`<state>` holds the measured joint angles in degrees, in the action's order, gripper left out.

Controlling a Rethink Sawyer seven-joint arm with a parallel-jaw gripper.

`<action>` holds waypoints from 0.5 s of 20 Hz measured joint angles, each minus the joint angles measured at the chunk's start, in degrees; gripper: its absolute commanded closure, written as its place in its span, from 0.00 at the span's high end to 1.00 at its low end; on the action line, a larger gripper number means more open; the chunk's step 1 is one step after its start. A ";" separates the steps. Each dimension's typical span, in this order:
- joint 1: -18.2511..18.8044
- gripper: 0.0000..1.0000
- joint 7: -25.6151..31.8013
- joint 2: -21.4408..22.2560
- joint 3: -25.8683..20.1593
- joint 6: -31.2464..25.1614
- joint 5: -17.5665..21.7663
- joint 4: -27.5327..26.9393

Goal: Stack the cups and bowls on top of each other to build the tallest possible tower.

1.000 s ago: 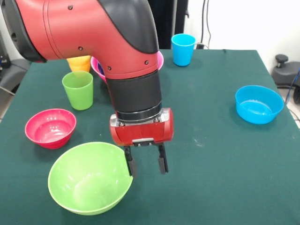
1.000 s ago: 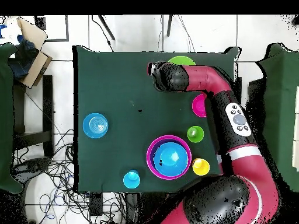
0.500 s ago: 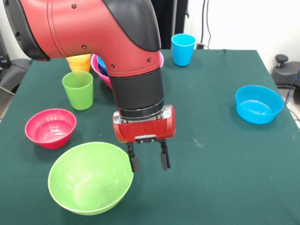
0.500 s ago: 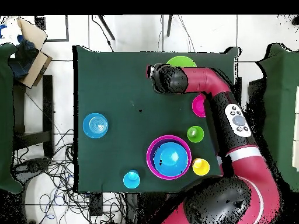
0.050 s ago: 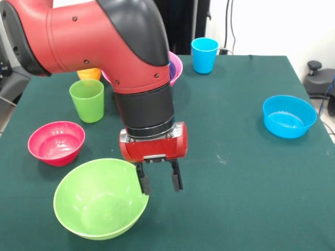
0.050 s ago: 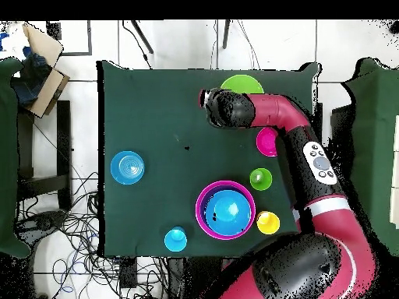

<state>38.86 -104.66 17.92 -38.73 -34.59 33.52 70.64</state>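
Left to right: red bowl at nine o'clock; green bowl at seven; gripper just beside its right rim, fingers spread, holding nothing; pink bowl with the nested pile at twelve behind the arm. Risk: a finger lands on the rim, tipping or shoving the bowl

gripper low, fingers apart, at the rim of the light green bowl — no gap on that side | red-pink bowl and green cup crowd the same side | cloth bare from the gripper across to the light blue bowl — widest lane | blue cup at far edge
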 measured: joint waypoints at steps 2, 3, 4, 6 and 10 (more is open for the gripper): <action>0.53 1.00 0.00 -0.24 -0.43 -0.01 0.01 0.00; 0.94 1.00 0.00 -0.31 -0.81 -0.01 0.04 -0.01; 1.01 1.00 0.00 -0.31 -0.86 -0.01 0.05 -0.01; 1.35 1.00 0.00 -0.32 -1.09 -0.01 0.11 -0.01; 1.72 1.00 0.00 -0.56 -1.42 -0.01 0.15 -0.13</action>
<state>40.58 -104.66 17.36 -40.14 -34.61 33.67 70.51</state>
